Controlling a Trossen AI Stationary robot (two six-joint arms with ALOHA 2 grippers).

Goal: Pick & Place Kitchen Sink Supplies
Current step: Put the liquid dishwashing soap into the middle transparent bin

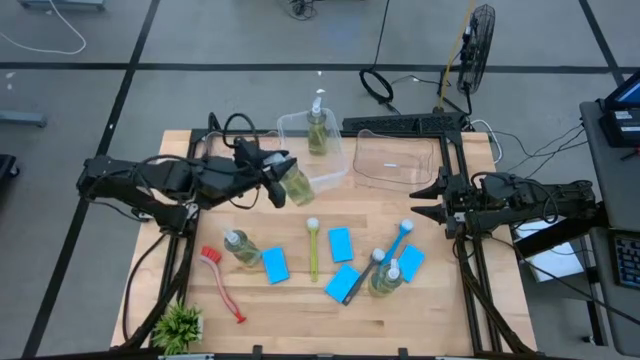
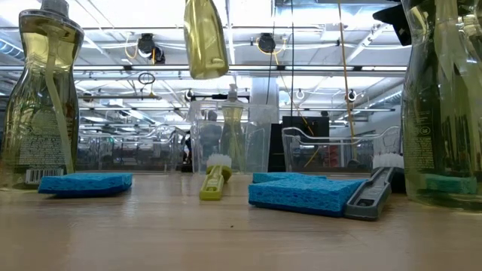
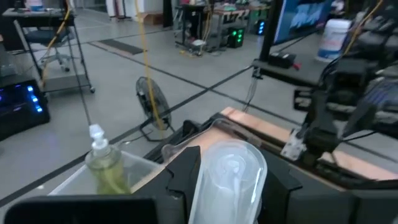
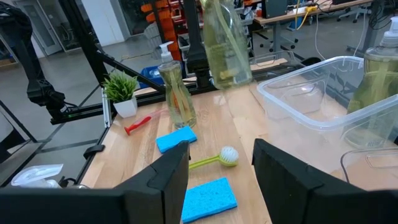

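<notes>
Pump bottle point(image 1: 297, 184), yellow-green liquid: clamped in left gripper point(image 1: 278, 180) jaws, aloft beside the clear tub point(image 1: 335, 160); likely slick, sloshing, best held mid-body; right gripper point(image 1: 428, 197) jaws apart, idle.

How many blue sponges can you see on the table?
4 blue sponges lie on the table: one beside the left standing bottle, one in the middle, one nearer the front edge, and one by the right bottle. None looks hidden.
</notes>
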